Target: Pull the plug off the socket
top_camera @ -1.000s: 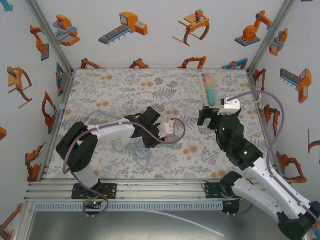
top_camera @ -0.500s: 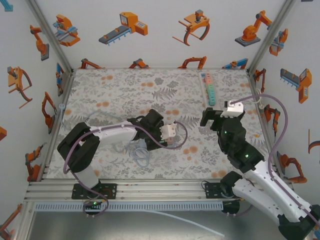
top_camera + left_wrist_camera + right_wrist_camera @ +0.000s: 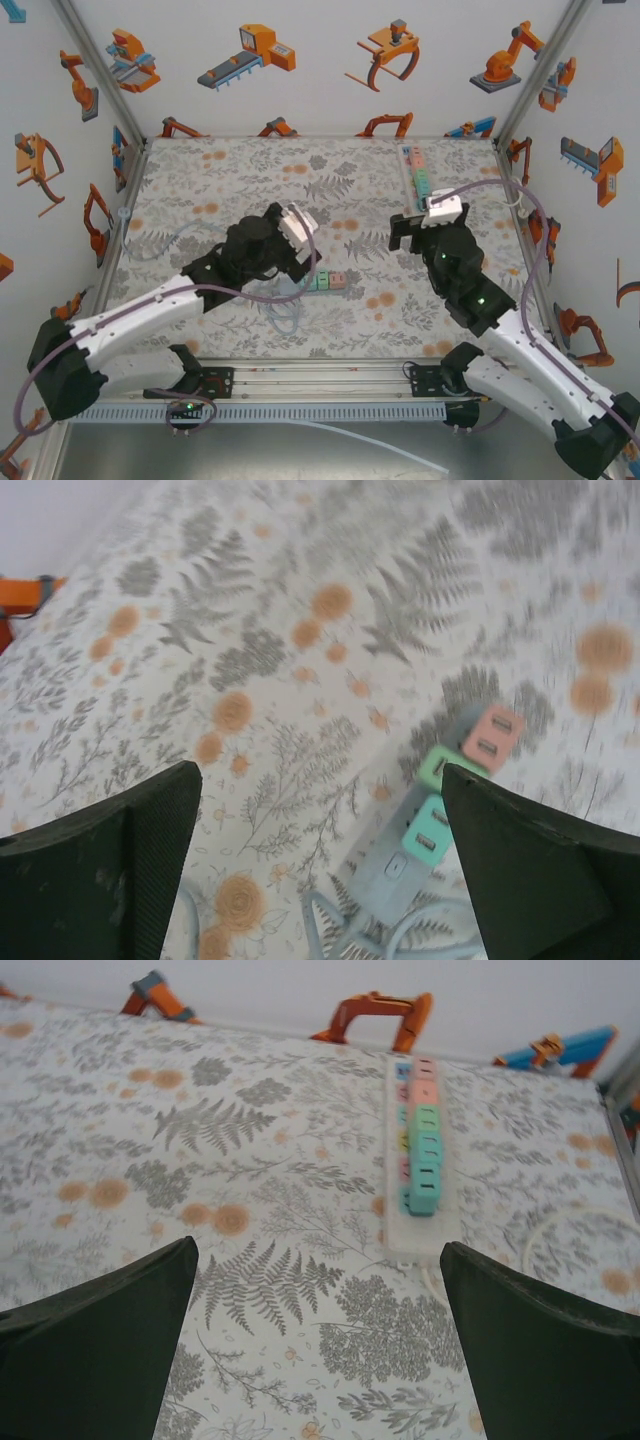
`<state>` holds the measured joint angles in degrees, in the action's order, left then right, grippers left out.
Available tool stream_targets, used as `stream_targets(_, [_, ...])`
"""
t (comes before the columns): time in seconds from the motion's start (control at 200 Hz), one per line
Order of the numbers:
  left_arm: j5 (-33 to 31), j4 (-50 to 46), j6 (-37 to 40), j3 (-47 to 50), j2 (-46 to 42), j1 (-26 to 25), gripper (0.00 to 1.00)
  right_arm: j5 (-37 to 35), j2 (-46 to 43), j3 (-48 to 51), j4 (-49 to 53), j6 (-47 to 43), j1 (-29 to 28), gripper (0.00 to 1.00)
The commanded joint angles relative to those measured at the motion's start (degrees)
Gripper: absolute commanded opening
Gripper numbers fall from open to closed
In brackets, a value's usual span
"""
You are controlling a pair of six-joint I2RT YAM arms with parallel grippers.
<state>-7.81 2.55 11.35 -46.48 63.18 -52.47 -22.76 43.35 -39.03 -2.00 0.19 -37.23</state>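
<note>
Two arms reach over the desk (image 3: 230, 170), the left arm (image 3: 150, 305) and the right arm (image 3: 510, 335), giving two pincers: left pincer (image 3: 320, 870) and right pincer (image 3: 320, 1345). Two power strips lie there, one long white strip (image 3: 412, 1230) and one short grey strip (image 3: 385, 870). The short one bears three blocks: pink block (image 3: 492, 737), green block (image 3: 443, 770), teal block (image 3: 428, 837).

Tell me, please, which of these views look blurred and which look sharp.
Left wrist view: soft throughout, the floral mat smeared and the pastel plugs fuzzy. Right wrist view: the power strip fairly crisp. Top external view: sharp, evenly lit, no glare.
</note>
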Motion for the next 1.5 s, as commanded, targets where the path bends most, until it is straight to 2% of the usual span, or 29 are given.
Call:
stream_targets(0.0, [-15.1,-2.8,-26.9,-1.3,-3.1,0.3,0.97,19.3,4.2,-1.1,-2.6,-18.7,0.2,0.99])
stream_targets(0.07, [-20.5,-12.0,-40.5,-3.4,-3.7,0.9,0.97,28.7,7.5,-3.3,2.1,-26.1,0.3,0.99])
stream_targets(0.15, [-22.3,-23.7,-54.4,-5.7,-3.4,2.2,0.97,37.2,11.4,-6.4,7.3,-31.0,0.2,0.99])
stream_targets(0.28, [-16.6,-29.6,-62.3,-5.5,-2.3,4.2,0.97,48.1,17.8,-11.2,17.9,-38.9,0.3,0.99])
stream_targets(0.371, [-12.6,-32.6,-62.8,-6.0,-0.6,4.7,0.97,50.6,23.2,-14.4,24.7,-41.0,0.3,0.95])
stream_targets(0.506, [-10.9,-37.8,-63.9,-7.0,2.3,5.3,0.98,54.7,29.5,-16.9,29.4,-42.4,0.4,0.93])
stream_targets(0.596, [-9.2,-38.2,-63.7,-6.6,4.2,6.0,1.0,56.6,33.2,-17.1,28.1,-42.4,0.3,0.9])
stream_targets(0.761, [-5.4,-36.5,-63.2,-6.3,8.6,6.9,0.95,55.8,39.0,-17.0,24.1,-42.6,0.3,0.82])
stream_targets(0.941, [-4.4,-34.5,-63.9,-5.6,14.0,7.3,0.89,55.7,42.9,-16.9,19.8,-42.7,-1.0,0.68])
stream_targets(1.061, [-4.4,-33.1,-64.5,-4.9,16.4,7.5,0.84,55.0,45.5,-17.2,18.5,-42.8,-2.9,0.64])
stream_targets(1.257, [-3.9,-31.5,-64.3,-3.5,19.2,8.0,0.78,55.1,46.7,-16.3,16.7,-42.8,-3.4,0.5])
stream_targets(1.497, [-2.3,-31.7,-64.2,-3.7,23.0,8.2,0.75,54.2,46.8,-15.0,16.6,-43.9,-4.0,0.47])
